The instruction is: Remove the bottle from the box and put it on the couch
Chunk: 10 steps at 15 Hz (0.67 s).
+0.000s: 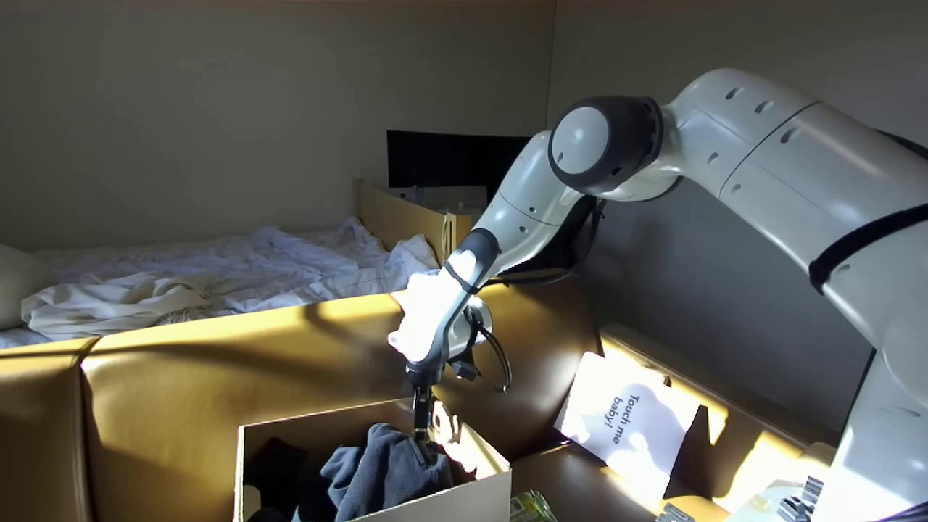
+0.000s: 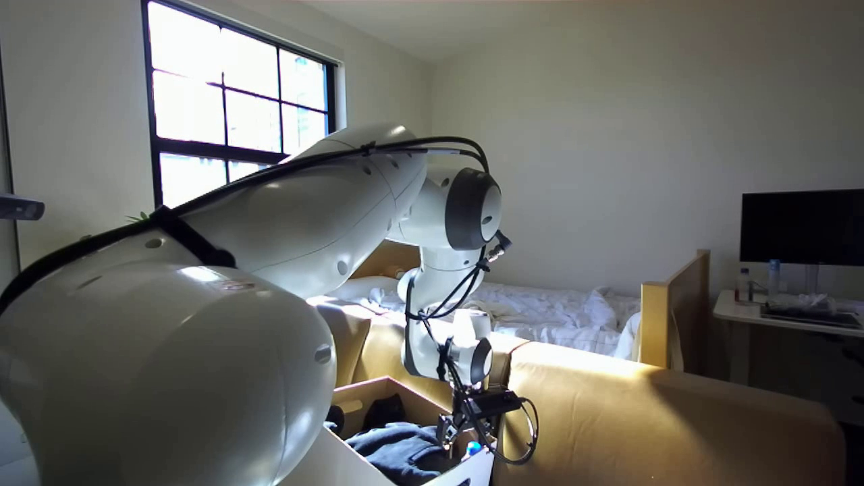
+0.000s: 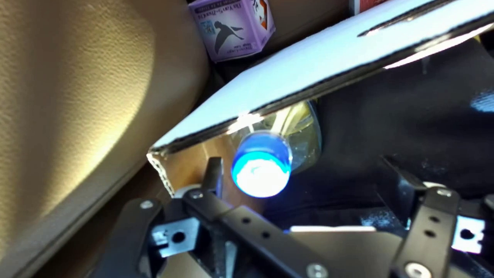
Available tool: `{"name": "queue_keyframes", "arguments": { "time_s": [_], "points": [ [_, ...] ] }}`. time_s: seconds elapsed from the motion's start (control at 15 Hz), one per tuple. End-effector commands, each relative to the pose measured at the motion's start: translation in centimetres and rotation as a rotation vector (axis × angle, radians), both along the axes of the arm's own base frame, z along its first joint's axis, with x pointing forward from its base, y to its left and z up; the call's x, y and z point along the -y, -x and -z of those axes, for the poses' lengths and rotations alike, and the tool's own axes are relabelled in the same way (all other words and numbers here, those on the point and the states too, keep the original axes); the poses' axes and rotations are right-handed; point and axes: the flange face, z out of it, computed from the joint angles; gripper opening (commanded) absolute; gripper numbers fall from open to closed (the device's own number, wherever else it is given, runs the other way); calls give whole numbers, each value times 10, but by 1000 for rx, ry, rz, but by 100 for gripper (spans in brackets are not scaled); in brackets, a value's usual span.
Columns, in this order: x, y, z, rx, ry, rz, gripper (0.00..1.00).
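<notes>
Leaning over the couch point(image 1: 217, 420), the white arm point(image 1: 522, 203) holds its 2 jaws spread at the open top of the box point(image 1: 482, 500). The blue-capped bottle point(image 3: 274, 148) is in there, near a corner, showing between the jaws. I see dark cloth point(image 1: 391, 471) inside too, and a purple carton point(image 3: 233, 31) just outside.
</notes>
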Motion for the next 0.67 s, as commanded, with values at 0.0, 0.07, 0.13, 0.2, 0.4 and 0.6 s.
{"name": "queue_keyframes", "arguments": {
  "time_s": [0.0, 0.07, 0.13, 0.2, 0.4, 0.6],
  "points": [
    [1, 8, 10, -29, -46, 19, 74],
    [2, 10, 11, -35, -59, 21, 68],
    [4, 11, 10, -42, -62, 24, 60],
    [6, 10, 7, -47, -64, 34, 54],
    [16, 8, -2, -72, -64, 51, 35],
    [27, 6, -14, -90, -105, 81, 15]
  ]
}}
